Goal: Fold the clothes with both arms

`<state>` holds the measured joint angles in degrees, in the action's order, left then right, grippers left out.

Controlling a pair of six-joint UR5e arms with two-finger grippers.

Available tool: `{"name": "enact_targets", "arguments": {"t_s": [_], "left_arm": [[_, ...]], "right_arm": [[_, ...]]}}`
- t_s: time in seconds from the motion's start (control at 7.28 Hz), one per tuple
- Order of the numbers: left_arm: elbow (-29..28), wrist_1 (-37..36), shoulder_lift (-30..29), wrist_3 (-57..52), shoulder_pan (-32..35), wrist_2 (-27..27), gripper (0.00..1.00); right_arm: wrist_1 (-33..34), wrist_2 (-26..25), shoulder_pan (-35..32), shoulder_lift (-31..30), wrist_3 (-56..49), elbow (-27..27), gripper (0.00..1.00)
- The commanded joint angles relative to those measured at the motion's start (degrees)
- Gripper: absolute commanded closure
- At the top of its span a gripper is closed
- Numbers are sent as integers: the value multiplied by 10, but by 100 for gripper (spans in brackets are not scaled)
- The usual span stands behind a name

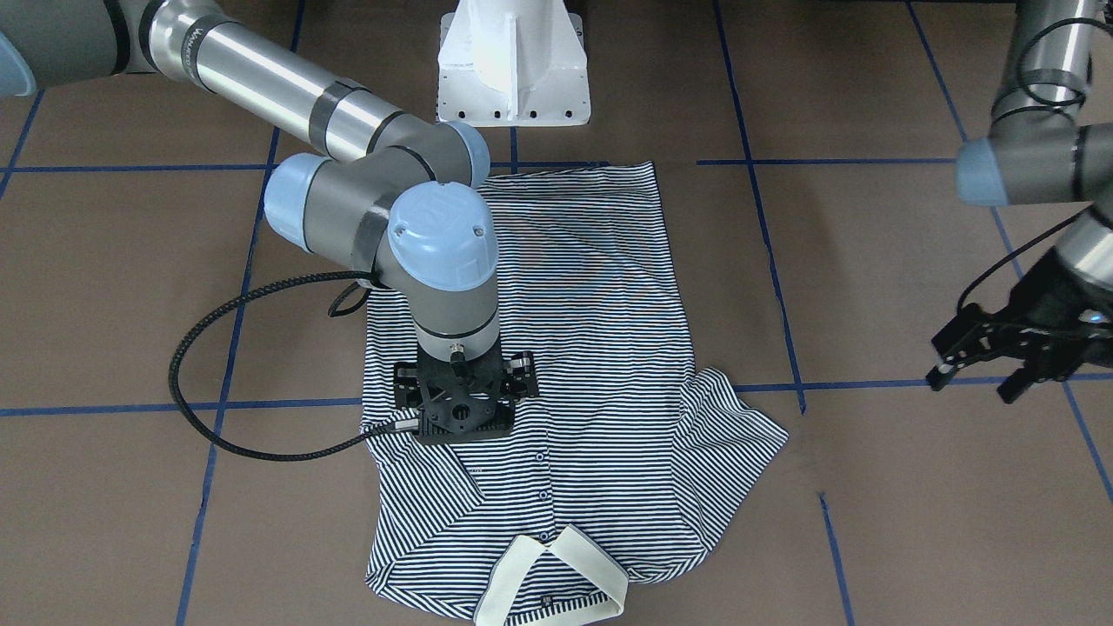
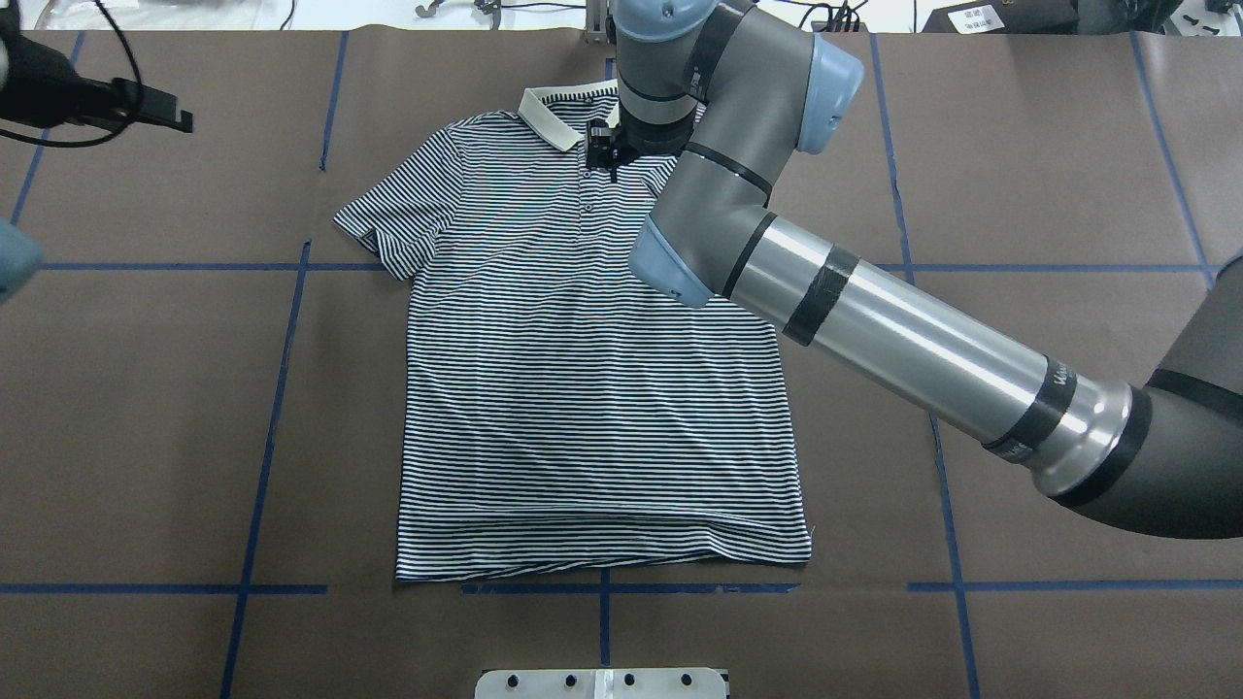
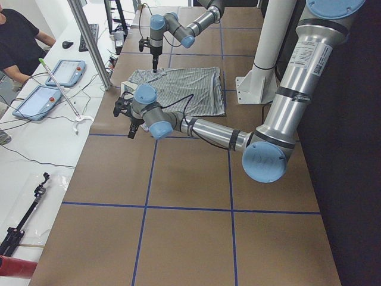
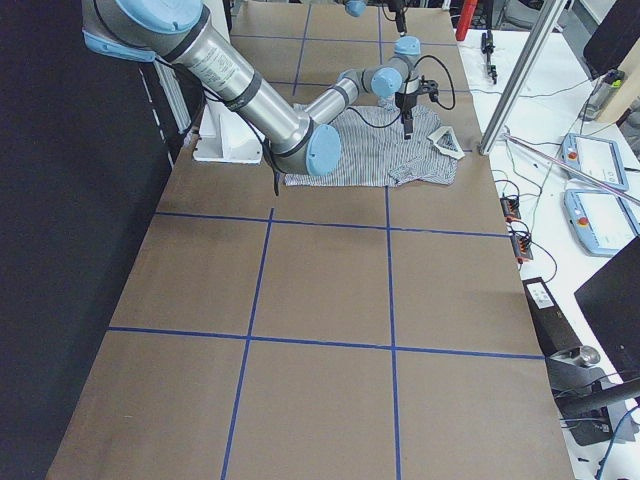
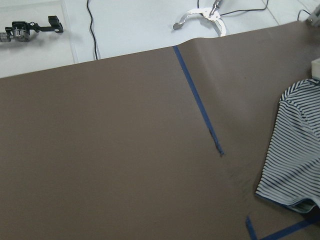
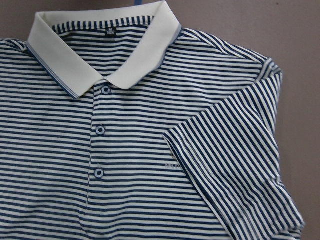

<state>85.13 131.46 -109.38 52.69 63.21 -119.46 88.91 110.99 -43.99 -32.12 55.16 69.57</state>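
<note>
Overhead exterior view: a polo shirt with thin navy-and-white stripes lies face up and mostly flat in the middle of the brown counter. Its cream collar is at the edge far from the robot and its hem at the near edge. The sleeve on the robot's left is spread out flat. The sleeve on the robot's right is folded inward over the chest, its edge just beside the tiny chest logo. Three small buttons run down the placket below the collar.

The right pincer points straight down above the chest, near the placket. It is wide open.

The left pincer hangs over bare counter well apart from the shirt, beyond the spread sleeve. Its fingers are parted and hold nothing.

Blue tape lines mark a grid on the counter. A white pedestal base stands at the robot's edge, just beyond the hem.
</note>
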Motion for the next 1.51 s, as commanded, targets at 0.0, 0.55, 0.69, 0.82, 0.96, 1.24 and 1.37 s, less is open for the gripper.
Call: {"name": "enact_targets", "arguments": {"t_s": [0.0, 0.55, 0.69, 0.82, 0.96, 1.24, 1.37], "left_arm": [[-8, -4, -27, 156, -73, 109, 0], [-100, -45, -85, 214, -187, 252, 2], [-111, -44, -87, 213, -189, 259, 2], [-118, -44, -94, 213, -190, 259, 3], [-134, -44, -104, 211, -190, 260, 4], [-138, -44, -105, 211, -190, 270, 17], [-137, -45, -106, 210, -190, 271, 39]], "right_arm": [[59, 64, -48, -93, -14, 125, 0], [54, 92, -95, -179, -104, 190, 0], [53, 92, -95, -181, -104, 190, 0], [53, 91, -95, -182, -104, 190, 0], [53, 91, -94, -182, -104, 190, 0], [53, 88, -91, -183, -103, 188, 0], [54, 88, -91, -181, -103, 186, 0]]}}
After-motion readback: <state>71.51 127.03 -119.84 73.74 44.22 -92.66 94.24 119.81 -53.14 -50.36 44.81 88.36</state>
